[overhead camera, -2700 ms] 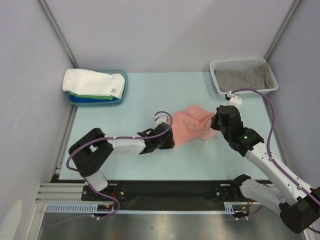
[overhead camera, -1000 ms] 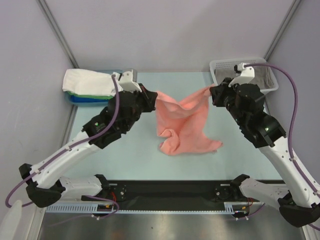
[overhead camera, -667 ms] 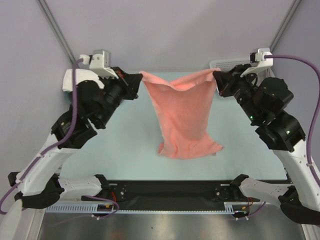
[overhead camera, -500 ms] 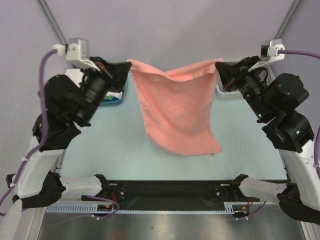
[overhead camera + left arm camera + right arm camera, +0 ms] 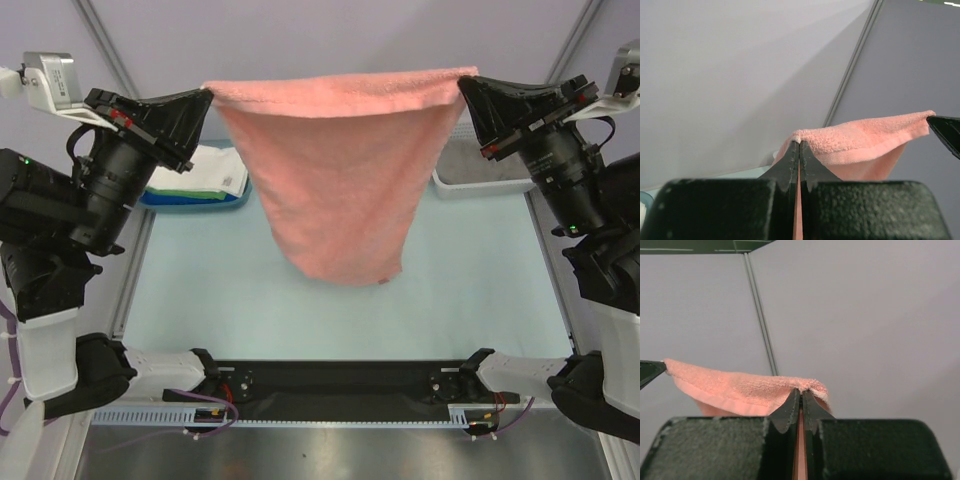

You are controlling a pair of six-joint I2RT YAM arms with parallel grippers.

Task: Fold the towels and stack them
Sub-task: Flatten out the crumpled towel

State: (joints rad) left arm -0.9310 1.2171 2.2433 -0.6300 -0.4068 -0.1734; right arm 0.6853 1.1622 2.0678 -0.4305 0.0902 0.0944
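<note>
left black two-finger gripper (image 5: 203,95): held high, pointing inward, jaws pinched on salmon pink terry towel (image 5: 335,170) corner | right black two-finger gripper (image 5: 466,88): same height, mirrored, pinched on opposite corner

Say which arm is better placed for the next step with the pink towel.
Left, narrowly. Each arm's jaws pinch a top corner of the pink towel, but the folded stack in the blue tray lies on the side of the left arm.
</note>
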